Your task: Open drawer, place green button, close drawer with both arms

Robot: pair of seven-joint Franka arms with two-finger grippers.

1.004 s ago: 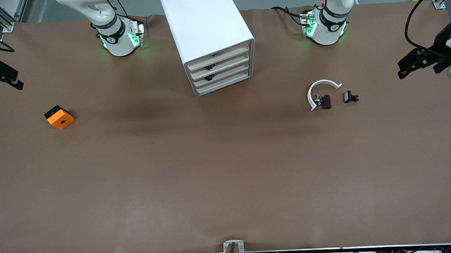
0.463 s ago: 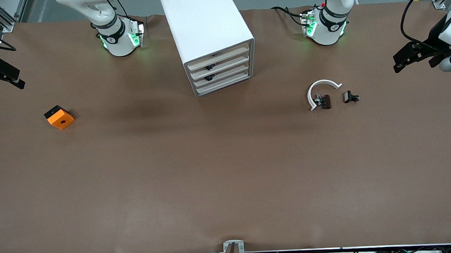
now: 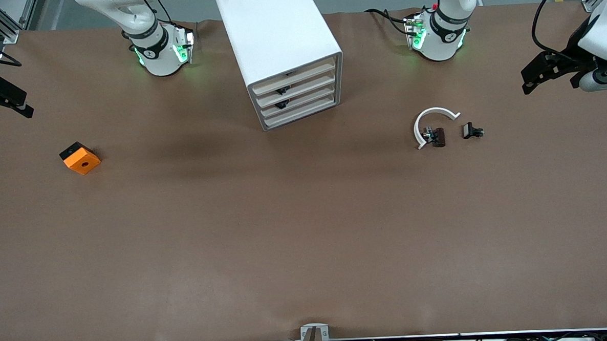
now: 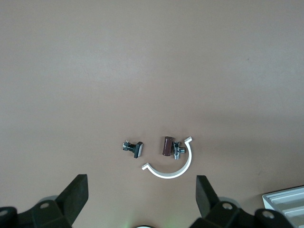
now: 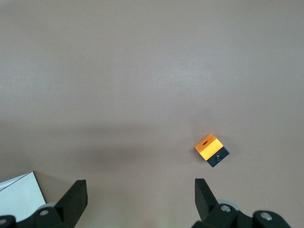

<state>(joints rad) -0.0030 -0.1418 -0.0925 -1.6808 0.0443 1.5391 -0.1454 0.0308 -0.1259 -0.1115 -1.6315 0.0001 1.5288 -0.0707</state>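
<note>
Left gripper (image 4: 141, 180): fingers (image 4: 76, 197) wide open, holding nothing, over worktop (image 3: 306, 232) edge, 3 o'clock in front view. Right gripper (image 5: 140, 183): fingers open too, 9 o'clock. We see drawer cabinet (image 3: 277, 33) at 12 o'clock, drawers shut. Button: we cannot tell where.

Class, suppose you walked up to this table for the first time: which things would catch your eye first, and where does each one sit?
The tall white drawer cabinet stands between the two arm bases, all its drawers shut. The bright orange cube lies alone toward the right arm's end of the table. Toward the left arm's end, a white arc curves around small dark parts, while the left gripper and right gripper hover at the table's ends, jaws open.
</note>
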